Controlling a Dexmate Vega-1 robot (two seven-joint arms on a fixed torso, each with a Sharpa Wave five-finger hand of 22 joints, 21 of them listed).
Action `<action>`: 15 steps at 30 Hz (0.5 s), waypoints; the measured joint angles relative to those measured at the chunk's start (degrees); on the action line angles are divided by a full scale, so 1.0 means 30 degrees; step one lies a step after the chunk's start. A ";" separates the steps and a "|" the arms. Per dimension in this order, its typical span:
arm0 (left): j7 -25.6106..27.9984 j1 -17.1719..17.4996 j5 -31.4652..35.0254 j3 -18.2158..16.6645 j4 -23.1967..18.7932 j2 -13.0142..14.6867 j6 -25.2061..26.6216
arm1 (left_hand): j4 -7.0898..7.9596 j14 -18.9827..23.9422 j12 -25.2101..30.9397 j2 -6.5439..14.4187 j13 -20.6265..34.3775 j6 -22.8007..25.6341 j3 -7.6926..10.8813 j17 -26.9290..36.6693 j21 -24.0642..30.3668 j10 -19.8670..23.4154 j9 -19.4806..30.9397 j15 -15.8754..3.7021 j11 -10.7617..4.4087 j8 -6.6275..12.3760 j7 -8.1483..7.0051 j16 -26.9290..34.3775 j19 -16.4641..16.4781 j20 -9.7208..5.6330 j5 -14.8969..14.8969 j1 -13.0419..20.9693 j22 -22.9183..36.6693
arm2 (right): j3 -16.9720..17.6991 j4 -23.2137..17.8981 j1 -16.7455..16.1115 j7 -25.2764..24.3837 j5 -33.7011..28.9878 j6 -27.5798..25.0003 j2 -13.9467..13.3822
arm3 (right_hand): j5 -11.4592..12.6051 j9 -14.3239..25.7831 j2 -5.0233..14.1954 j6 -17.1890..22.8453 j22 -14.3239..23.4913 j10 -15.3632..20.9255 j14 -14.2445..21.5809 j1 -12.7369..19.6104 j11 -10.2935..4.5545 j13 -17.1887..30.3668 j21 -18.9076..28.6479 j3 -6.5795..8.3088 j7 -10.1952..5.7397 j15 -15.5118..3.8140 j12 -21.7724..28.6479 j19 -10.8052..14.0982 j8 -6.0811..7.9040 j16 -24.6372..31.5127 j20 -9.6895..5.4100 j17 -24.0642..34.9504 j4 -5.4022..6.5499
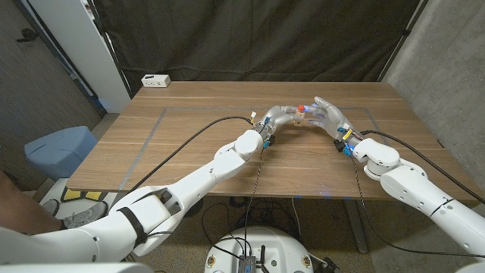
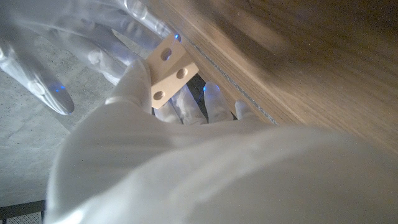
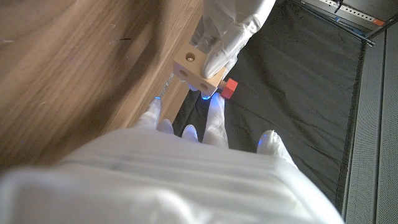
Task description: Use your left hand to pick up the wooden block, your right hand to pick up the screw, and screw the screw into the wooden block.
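Above the far middle of the table, the left hand pinches the block with its holes exposed, apparently so the right hand, fingers open near the red-headed screw, can drive it in.

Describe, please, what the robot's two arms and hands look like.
Both arms have glossy white rounded shells; the left arm carries a black band near its upper end. A black cable runs along each, with blue and yellow fittings at the wrists. The left hand and right hand are pale, translucent white, with small blue lights on the fingers.
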 measured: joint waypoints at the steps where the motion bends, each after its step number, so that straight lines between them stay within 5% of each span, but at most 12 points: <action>1: -0.0005 -0.0001 -0.0007 -0.0001 0.0011 -0.0003 0.0000 | 0.0000 0.0000 0.0000 0.0000 0.0000 0.0000 0.0000 0.0000 0.0000 0.0000 0.0000 0.0000 0.0000 0.0000 0.0000 0.0000 0.0000 0.0000 -0.0002 0.0000 -0.0001 | 0.0005 -0.0009 -0.0014 -0.0008 0.0002 -0.0003 -0.0001 | 0.0000 0.0001 0.0000 0.0022 0.0000 0.0041 0.0025 0.0000 -0.0039 0.0001 0.0000 0.0000 0.0025 -0.0026 0.0000 -0.0001 0.0000 0.0015 0.0000 0.0000 0.0000; 15: -0.0118 -0.0155 -0.0163 -0.0016 0.0492 -0.0162 -0.0108 | 0.0000 0.0000 0.0000 0.0001 -0.0002 0.0000 0.0000 0.0001 0.0000 -0.0003 -0.0001 0.0000 -0.0002 0.0003 0.0000 0.0000 0.0000 0.0000 0.0002 0.0000 0.0000 | 0.0039 -0.0166 -0.0100 -0.0172 0.0049 -0.0188 -0.0053 | 0.0000 -0.0025 0.0000 0.0706 0.0001 0.0412 0.0232 0.0000 -0.0205 0.0003 0.0000 0.0187 0.0093 -0.0230 0.0000 0.0103 -0.0003 0.0015 -0.0106 -0.0091 -0.0029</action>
